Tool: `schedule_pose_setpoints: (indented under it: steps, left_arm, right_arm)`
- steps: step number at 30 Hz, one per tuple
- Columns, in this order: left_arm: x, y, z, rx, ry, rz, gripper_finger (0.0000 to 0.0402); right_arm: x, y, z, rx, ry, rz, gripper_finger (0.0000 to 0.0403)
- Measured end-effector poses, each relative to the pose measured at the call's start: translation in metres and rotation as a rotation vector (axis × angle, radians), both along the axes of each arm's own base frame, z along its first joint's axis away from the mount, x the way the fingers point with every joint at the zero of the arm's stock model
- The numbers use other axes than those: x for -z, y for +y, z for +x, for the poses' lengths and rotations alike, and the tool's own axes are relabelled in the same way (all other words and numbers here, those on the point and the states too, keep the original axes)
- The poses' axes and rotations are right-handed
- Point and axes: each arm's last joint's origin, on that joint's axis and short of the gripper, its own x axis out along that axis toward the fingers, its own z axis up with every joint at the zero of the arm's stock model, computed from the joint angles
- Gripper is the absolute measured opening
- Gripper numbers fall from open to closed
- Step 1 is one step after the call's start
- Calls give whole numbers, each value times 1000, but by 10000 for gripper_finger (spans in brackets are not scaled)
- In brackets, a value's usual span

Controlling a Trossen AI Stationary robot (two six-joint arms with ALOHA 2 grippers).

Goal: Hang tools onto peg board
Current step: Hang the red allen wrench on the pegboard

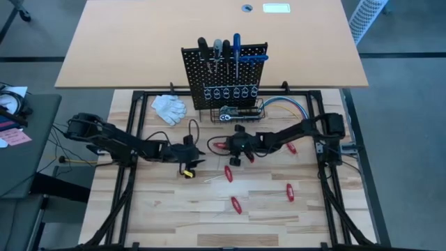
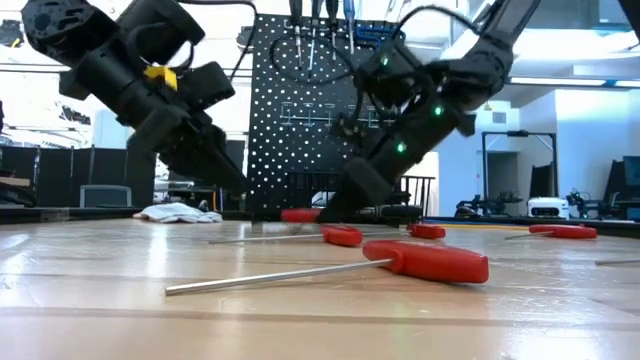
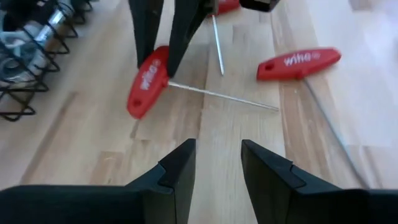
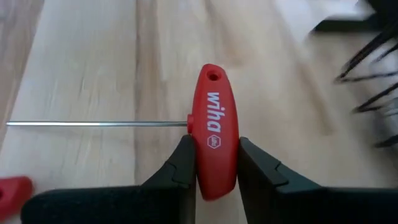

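The black peg board [image 1: 224, 73] stands upright at the far middle, with several screwdrivers [image 1: 219, 52] hanging on it and a chrome ratchet [image 1: 228, 113] in its wire basket. A red T-handled tool [image 4: 214, 118] lies in front of it, its thin shaft [image 4: 93, 124] level. My right gripper [image 1: 223, 146] [image 4: 214, 171] is shut on its handle. My left gripper [image 1: 197, 150] [image 3: 217, 171] hovers just left of it, open, with nothing between its fingers. More red-handled tools [image 1: 228, 173] [image 1: 236, 204] [image 1: 290, 192] lie flat on the table. My right gripper pinches the red handle near one end [image 4: 214, 158], between its two fingers [image 4: 181, 167], across the handle's width. The fingers slant down from the table's right side. The shaft sticks out sideways, level. Whether the handle is clear of the wood I cannot tell.
White gloves [image 1: 169, 107] lie left of the peg board, and a bundle of coloured cables [image 1: 287, 104] curves to its right. Another red tool [image 1: 291, 147] lies under the right arm. The black frame rails [image 1: 129, 174] run along both table sides.
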Motion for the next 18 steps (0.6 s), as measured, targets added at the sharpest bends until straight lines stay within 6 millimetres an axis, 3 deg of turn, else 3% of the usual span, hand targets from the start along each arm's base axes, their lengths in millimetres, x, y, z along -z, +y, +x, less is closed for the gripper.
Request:
schedule_pose_setpoints:
  steps: [10,18]
  left_arm:
    - [-6,9,-30,-65,-265,-125,139]
    - [-12,13,-32,-53,-387,-259,194]
  right_arm:
    - [-51,56,-5,38,-113,-324,76]
    - [-78,95,2,8,-164,-527,75]
